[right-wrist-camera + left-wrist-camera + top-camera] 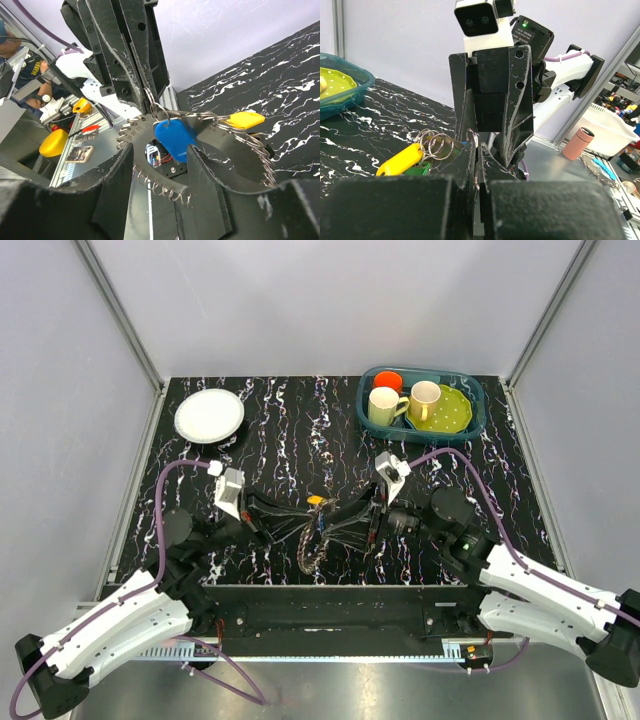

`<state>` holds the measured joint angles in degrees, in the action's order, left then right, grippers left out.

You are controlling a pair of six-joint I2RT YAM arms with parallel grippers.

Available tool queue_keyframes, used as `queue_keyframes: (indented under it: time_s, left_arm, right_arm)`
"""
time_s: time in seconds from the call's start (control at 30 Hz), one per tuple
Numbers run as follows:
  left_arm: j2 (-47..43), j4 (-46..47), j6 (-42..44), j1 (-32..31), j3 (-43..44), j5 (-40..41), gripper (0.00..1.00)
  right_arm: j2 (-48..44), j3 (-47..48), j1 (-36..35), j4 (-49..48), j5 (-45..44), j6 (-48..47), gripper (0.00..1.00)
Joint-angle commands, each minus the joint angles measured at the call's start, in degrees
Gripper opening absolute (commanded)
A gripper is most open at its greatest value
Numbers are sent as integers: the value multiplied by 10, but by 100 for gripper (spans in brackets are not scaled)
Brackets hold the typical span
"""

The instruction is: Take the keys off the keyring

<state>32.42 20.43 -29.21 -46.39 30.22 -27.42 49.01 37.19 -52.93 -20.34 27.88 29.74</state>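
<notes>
The keyring (313, 543) hangs in the air between my two grippers over the middle of the table, strung with small grey split rings and keys (165, 187). A yellow tag (316, 501), a blue tag (175, 140) and a green tag (417, 170) hang from it. My left gripper (285, 527) is shut on the ring's thin wire (477, 175). In the right wrist view my right gripper (161, 152) is open, and the blue tag and part of the ring lie between its fingers. In the top view the right gripper (355, 520) faces the left one closely.
A round white plate (209, 415) lies at the back left. A teal basket (484, 405) at the back right holds two mugs, a green plate and an orange cup. The table's side rails and grey walls close in the space.
</notes>
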Motion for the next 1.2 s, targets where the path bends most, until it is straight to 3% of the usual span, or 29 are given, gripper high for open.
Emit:
queue_keyframes:
  time_s: [0.0,0.23,0.5,0.6,0.93,1.17]
  left_arm:
    - [1,41,3,2,9,26,0]
    - [-2,24,15,2,14,37,0]
    - [8,-1,30,2,24,51,0]
    - [10,-6,35,2,27,54,0]
    - [11,-19,40,2,32,79,0]
    - [7,-40,45,2,36,100,0]
  right_arm:
    - [21,1,-2,-61,7,-32,54]
    - [56,16,-10,-60,-22,-67,57]
    - [65,18,-17,-56,-68,-89,51]
    - [65,18,-18,-51,-77,-98,44]
    - [69,13,-21,-48,-66,-101,4]
    - [73,11,-22,-46,-52,-101,0]
